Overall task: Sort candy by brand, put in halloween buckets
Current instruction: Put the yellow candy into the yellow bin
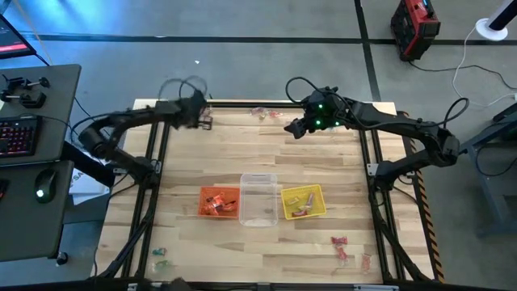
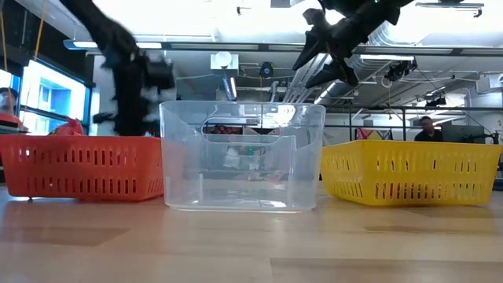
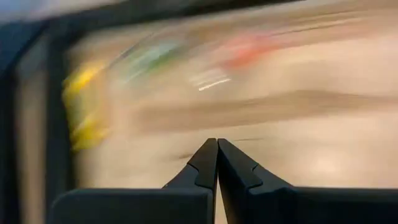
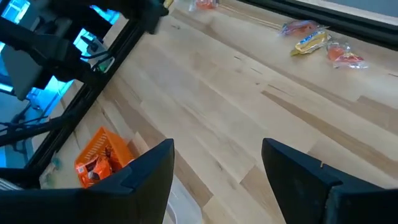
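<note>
Three buckets stand in a row at the table's near middle: orange (image 1: 219, 202) with red-orange candy inside, clear (image 1: 258, 200), and yellow (image 1: 303, 202) with a few sweets in it. Loose candy lies at the far edge (image 1: 262, 113), also seen in the right wrist view (image 4: 317, 42), at the near right (image 1: 343, 246) and at the near left (image 1: 159, 259). My left gripper (image 1: 199, 115) hangs over the far left corner, shut (image 3: 217, 144), and I see nothing between its fingertips. My right gripper (image 1: 295, 128) hovers open (image 4: 217, 163) above the far middle of the table.
A black frame (image 1: 153, 153) runs around the wooden table top. Bare wood (image 1: 258, 153) lies between the far candy and the row of buckets. A desk with a keyboard and mouse (image 1: 24, 137) stands beyond the left edge.
</note>
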Robot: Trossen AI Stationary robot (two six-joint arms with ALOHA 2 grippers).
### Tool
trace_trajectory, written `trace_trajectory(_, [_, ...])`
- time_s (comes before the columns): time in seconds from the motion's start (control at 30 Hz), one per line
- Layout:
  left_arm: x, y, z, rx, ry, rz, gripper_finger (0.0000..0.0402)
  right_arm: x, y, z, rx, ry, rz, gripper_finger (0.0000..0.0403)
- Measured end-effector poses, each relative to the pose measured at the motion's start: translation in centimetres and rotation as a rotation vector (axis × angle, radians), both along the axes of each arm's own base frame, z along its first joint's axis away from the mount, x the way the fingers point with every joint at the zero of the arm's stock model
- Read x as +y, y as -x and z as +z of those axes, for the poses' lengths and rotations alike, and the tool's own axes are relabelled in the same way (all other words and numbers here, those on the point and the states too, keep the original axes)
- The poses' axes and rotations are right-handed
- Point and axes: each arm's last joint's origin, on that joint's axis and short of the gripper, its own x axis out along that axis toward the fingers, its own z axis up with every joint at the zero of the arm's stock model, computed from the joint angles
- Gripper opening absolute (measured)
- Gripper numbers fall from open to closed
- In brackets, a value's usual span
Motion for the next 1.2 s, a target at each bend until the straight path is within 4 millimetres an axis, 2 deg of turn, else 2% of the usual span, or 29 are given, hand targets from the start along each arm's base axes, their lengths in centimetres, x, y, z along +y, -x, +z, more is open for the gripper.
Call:
trace_trajectory(0.07, [1.0, -0.3, 3.3, -0.056, 0.040, -0.157, 0.0000, 0.0, 0.0, 0.0, 0.005, 0.015, 0.001, 0.0236])
trace_trajectory(0.17, [2.9, -0.1, 7.7, 0.067, 0.094, -0.251, 0.0000, -0.1, 0.0, 0.0, 0.017, 0.051, 0.001, 0.0236])
trace_trajectory(0.23, [4.5, 0.2, 9.4, 0.202, 0.158, -0.290, 0.0000, -0.1, 0.0, 0.0, 0.022, 0.065, 0.001, 0.0236])
trace_trajectory(0.3, [6.5, 0.5, 9.9, 0.308, 0.258, -0.303, 0.0000, -0.1, 0.0, 0.0, 0.024, 0.075, 0.009, 0.0236])
trace_trajectory(0.4, [9.2, 1.0, 8.7, 0.433, 0.435, -0.288, 0.0000, -0.1, 0.0, 0.0, 0.027, 0.086, 0.018, 0.0236])
trace_trajectory(0.53, [12.2, 1.1, 4.9, 0.511, 0.556, -0.255, 0.0000, -0.1, 0.0, 0.0, 0.027, 0.087, 0.019, 0.0236])
trace_trajectory(0.7, [13.4, 0.7, -0.4, 0.571, 0.742, -0.254, 0.0000, -0.1, 0.0, 0.0, 0.031, 0.104, 0.034, 0.0236])
trace_trajectory(0.83, [13.6, 0.9, -3.0, 0.621, 0.860, -0.227, 0.0000, -0.1, 0.0, 0.0, 0.032, 0.107, 0.036, 0.0236])
trace_trajectory(1.2, [15.1, 1.3, -4.1, 0.603, 0.745, -0.202, 0.0000, 0.1, 0.0, -0.1, 0.050, 0.110, 0.055, 0.0236])
